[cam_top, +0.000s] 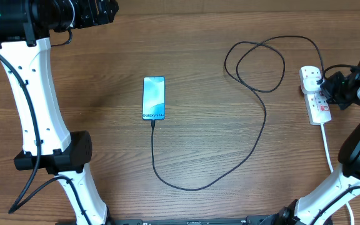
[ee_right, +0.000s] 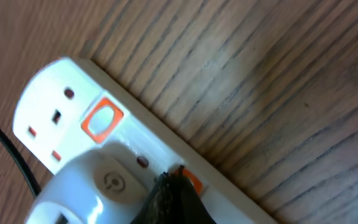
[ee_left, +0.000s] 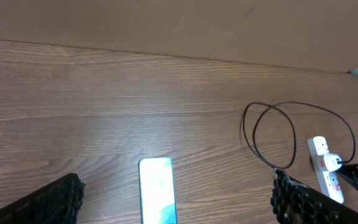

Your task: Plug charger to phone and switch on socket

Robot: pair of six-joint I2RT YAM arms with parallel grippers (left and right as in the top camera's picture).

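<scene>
Though L gripper [ee_left: 176, 188] sits high over far-left of table [cam_top: 105, 156], wrist cam looks down on the surface. Jaws spread wide, nothing between the fingers [ee_left: 51, 202].

Phone [cam_top: 154, 98]: flat, centre-left, screen up and lit light blue, long axis running near–far.

Charger [cam_top: 153, 150]: connector tip meets phone's near edge and looks seated. Black cable drops toward near side, sweeps right in a wide curve, climbs far-right, makes one loose loop, then runs to far end of socket [cam_top: 315, 100].

Socket: white strip at right edge of table, lying near–far, red markings. White cord [cam_top: 327, 150] leaves its near end and trails toward the near edge.

R wrist cam, close up: one orange-red switch [ee_right: 102, 119] showing by the empty far outlet; white plug body [ee_right: 98, 186] seated in next outlet.

R gripper [cam_top: 327, 87]: right over the socket, dark tip touching strip at a 2nd orange-red switch, which it mostly hides. Only one dark mass shows, jaws clenched shut.
</scene>
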